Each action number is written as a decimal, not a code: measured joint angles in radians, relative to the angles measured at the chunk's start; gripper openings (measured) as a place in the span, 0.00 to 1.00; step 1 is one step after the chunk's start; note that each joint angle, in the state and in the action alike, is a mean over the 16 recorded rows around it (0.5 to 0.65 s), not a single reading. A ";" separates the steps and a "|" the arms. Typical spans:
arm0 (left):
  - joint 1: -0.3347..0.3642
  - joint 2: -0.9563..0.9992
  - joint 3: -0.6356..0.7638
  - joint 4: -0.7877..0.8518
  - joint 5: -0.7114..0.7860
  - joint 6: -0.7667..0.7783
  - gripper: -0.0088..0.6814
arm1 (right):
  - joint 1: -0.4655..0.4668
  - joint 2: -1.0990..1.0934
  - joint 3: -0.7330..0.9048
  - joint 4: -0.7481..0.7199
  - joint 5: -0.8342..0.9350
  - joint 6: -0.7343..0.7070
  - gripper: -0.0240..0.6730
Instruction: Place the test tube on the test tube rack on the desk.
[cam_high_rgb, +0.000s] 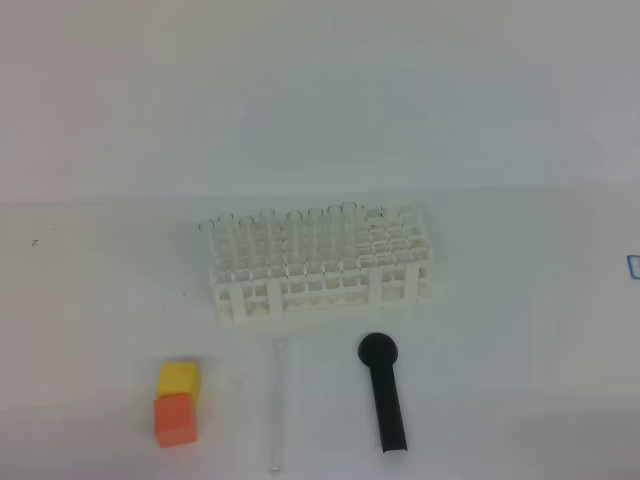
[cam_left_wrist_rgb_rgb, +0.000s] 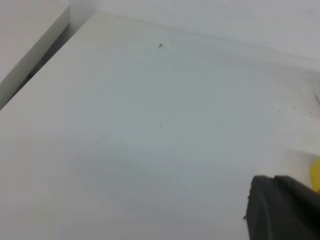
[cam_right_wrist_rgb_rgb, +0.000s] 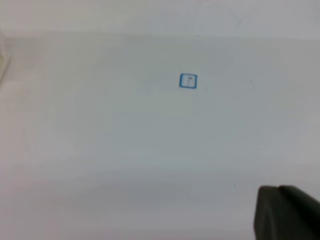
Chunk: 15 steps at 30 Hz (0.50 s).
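Observation:
The test tube (cam_high_rgb: 277, 405) lies flat on the desk (cam_high_rgb: 480, 330), pointing front to back, just in front of the test tube rack (cam_high_rgb: 320, 262). The white lattice rack stands at the middle, with several clear round rims showing along its back row. Neither gripper appears in the exterior high view. A black part of my left gripper (cam_left_wrist_rgb_rgb: 282, 207) fills the lower right corner of the left wrist view, and a black part of my right gripper (cam_right_wrist_rgb_rgb: 286, 212) does the same in the right wrist view. Both are shut and hold nothing that I can see.
A black round-headed tool (cam_high_rgb: 383, 392) lies to the right of the tube. A yellow cube (cam_high_rgb: 178, 378) and an orange cube (cam_high_rgb: 174, 418) sit to its left. A small blue square mark (cam_right_wrist_rgb_rgb: 188, 81) is on the desk at the right. The desk's left edge (cam_left_wrist_rgb_rgb: 35, 55) shows.

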 joint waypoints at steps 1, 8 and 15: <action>0.000 -0.002 0.002 0.000 -0.001 0.000 0.01 | 0.000 0.000 0.000 0.000 0.000 0.000 0.03; 0.000 -0.003 0.004 0.002 -0.007 0.000 0.01 | 0.000 0.000 0.000 0.000 0.000 0.000 0.03; 0.000 0.001 -0.002 -0.075 -0.059 -0.027 0.01 | 0.000 0.000 0.000 0.000 0.000 0.000 0.03</action>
